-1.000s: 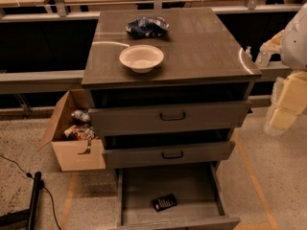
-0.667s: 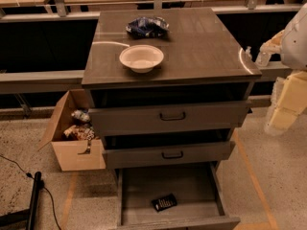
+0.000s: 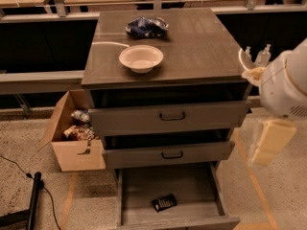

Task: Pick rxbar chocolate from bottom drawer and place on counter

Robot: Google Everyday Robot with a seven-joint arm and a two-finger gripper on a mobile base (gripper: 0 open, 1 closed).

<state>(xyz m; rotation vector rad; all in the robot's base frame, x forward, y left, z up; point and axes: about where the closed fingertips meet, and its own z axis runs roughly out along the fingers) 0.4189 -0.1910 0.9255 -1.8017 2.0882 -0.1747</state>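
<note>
Cardboard box (image 3: 76, 147) sits left of the cabinet. Bowl (image 3: 141, 58) rests on the worktop (image 3: 201, 47). Rxbar chocolate (image 3: 164, 202) lies flat in the open bottom drawer (image 3: 192, 186). Gripper (image 3: 256, 52) hovers at the worktop's right edge, fingers spread and empty. Step looks like the reach; next move probably calls for lowering into the drawer over the bar.

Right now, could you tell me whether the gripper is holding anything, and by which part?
Nothing is held. The gripper hangs empty by the right edge of the counter, fingers apart; the rxbar chocolate lies in the bottom drawer.
</note>
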